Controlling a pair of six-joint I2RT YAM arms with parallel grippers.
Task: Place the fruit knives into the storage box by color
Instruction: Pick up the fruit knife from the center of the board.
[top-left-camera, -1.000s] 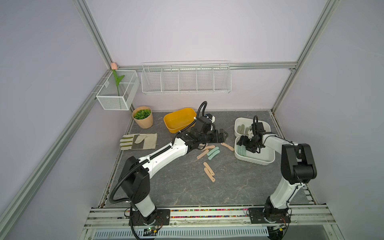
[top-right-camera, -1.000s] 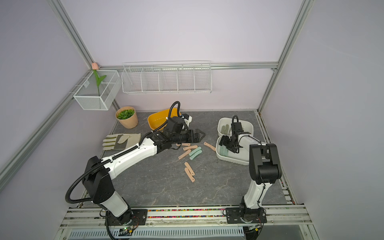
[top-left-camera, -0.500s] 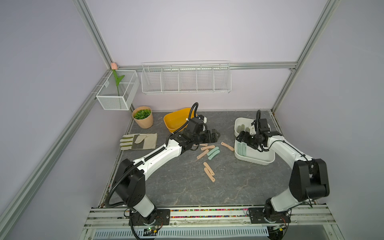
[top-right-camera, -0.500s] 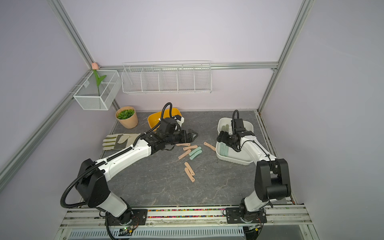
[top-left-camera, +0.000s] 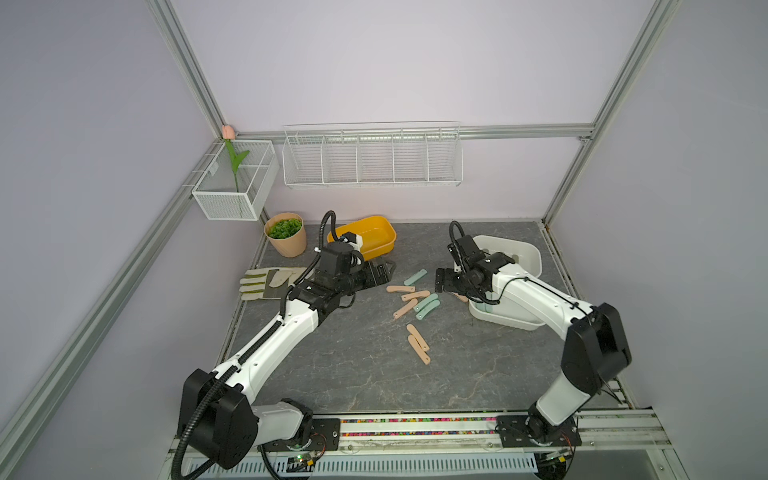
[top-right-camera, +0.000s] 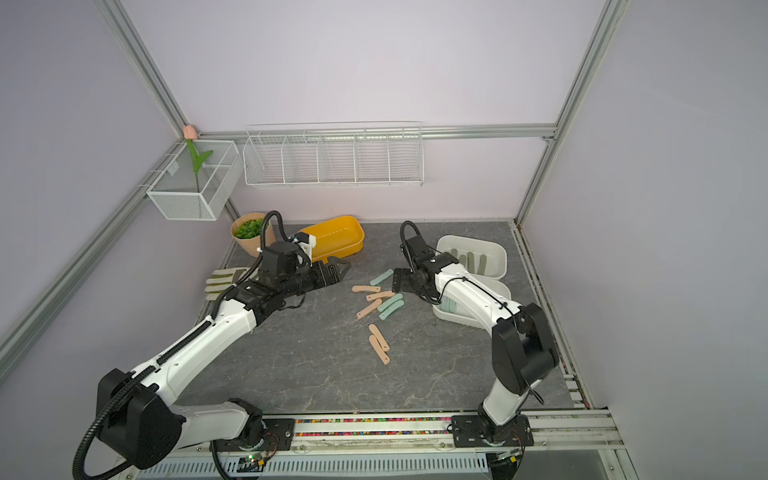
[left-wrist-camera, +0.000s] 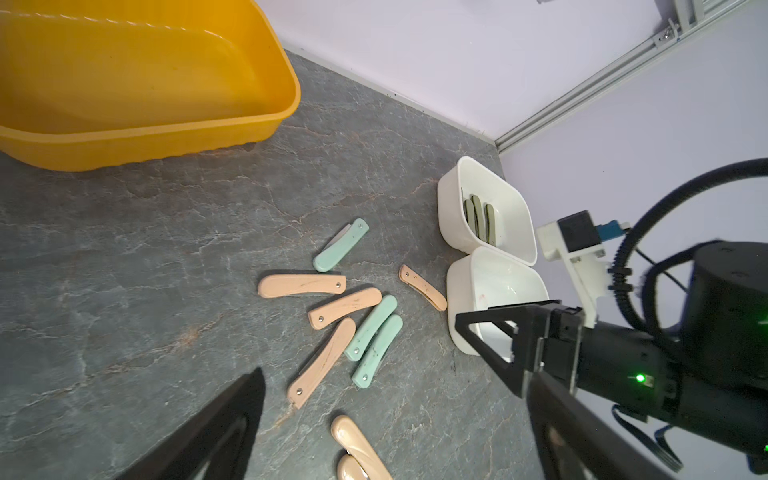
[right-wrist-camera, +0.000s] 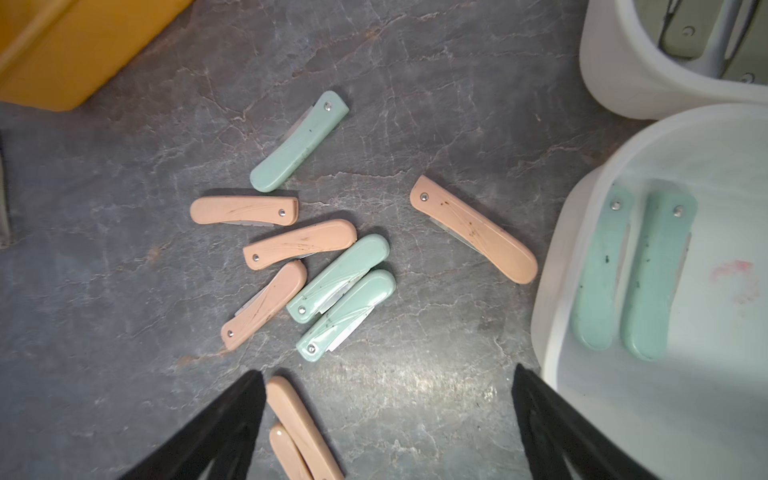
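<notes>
Several fruit knives, peach-pink (top-left-camera: 405, 308) and mint (top-left-camera: 428, 302), lie loose in the middle of the table, with two more pink ones (top-left-camera: 419, 348) nearer the front. The near white storage box (top-left-camera: 505, 322) holds two mint knives (right-wrist-camera: 656, 274). The far white box (top-right-camera: 500, 253) holds olive ones (top-right-camera: 469, 262). My right gripper (top-left-camera: 442, 284) (right-wrist-camera: 388, 374) hangs open and empty between the near box and the pile, over bare table. My left gripper (top-left-camera: 385, 269) (left-wrist-camera: 395, 386) is open and empty, left of the pile by the yellow box (top-left-camera: 376, 239).
A beige-and-olive work glove (top-left-camera: 266, 283) lies at the table's left edge under my left arm. A potted plant (top-left-camera: 286, 235) stands at the back left corner. Wire baskets (top-left-camera: 372, 156) hang on the back wall. One pink knife (right-wrist-camera: 473, 228) lies just beside the near white box.
My right gripper has come out of the near white box toward the pile, and its jaws have widened. My left arm has drawn back to the left, away from the knives.
</notes>
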